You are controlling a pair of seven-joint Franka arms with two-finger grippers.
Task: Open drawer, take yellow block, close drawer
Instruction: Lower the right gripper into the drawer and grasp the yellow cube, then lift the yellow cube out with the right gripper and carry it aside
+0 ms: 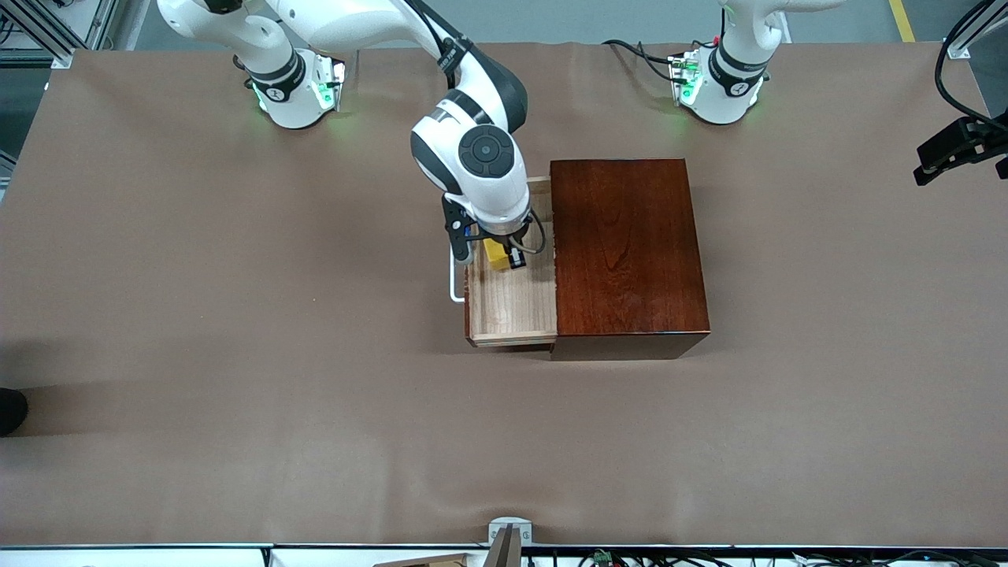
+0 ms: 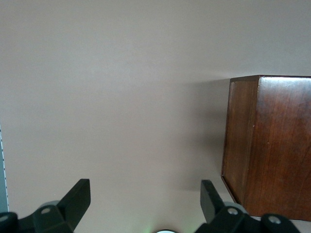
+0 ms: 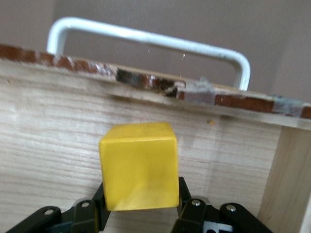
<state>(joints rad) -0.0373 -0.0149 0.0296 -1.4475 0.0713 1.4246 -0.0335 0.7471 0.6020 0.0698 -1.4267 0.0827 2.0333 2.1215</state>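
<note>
The dark reddish-brown wooden box [image 1: 626, 252] stands mid-table with its drawer [image 1: 512, 303] pulled out toward the right arm's end, pale wood inside, white U-shaped handle [image 1: 454, 276] at its front. My right gripper [image 1: 498, 256] is over the open drawer, shut on the yellow block [image 1: 495, 253]. In the right wrist view the yellow block [image 3: 139, 165] sits between the fingers, with the drawer's front wall [image 3: 146, 131] and the handle [image 3: 150, 41] past it. My left gripper [image 2: 146, 199] is open and empty, well away from the box [image 2: 269, 160]; its arm waits at the table's edge.
A brown cloth [image 1: 236, 354] covers the table. My black gripper juts in at the left arm's end. A small bracket [image 1: 509, 529] sits at the table edge nearest the front camera.
</note>
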